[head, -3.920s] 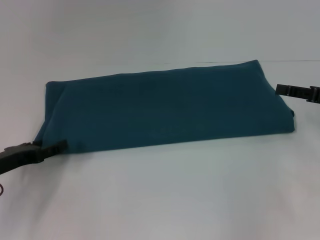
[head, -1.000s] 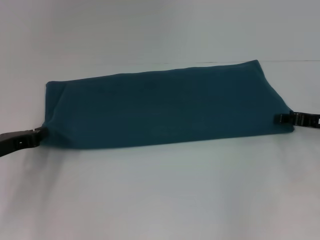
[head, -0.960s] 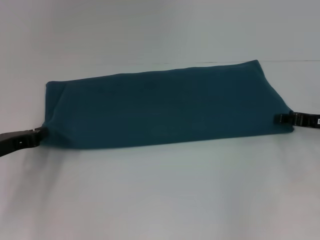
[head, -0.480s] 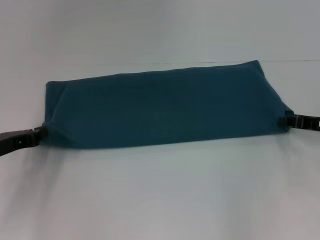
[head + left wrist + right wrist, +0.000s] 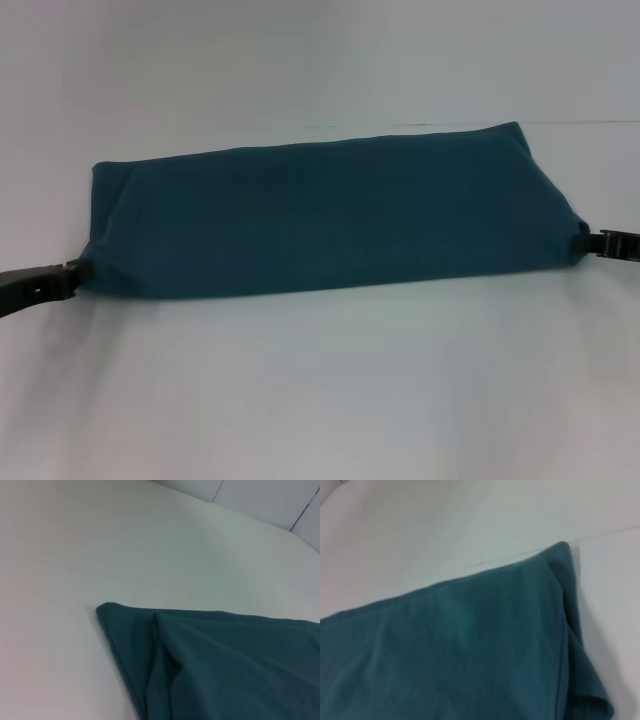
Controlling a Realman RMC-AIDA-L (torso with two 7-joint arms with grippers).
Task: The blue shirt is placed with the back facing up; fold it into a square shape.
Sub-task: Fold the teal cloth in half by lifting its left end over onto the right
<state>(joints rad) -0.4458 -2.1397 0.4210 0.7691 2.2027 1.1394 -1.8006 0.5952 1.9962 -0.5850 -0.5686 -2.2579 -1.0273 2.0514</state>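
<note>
White tabletop (image 5: 320, 390) fills our head view, with the blue shirt (image 5: 330, 220) lying across its middle as a long folded band, plain side up. We note the left gripper (image 5: 68, 275) at the band's near-left corner, touching the cloth edge; it is clenched. The right gripper (image 5: 590, 243) sits against the band's right end, its grip likewise closed. Both wrist views show layered cloth at the corners, resting flat.
</note>
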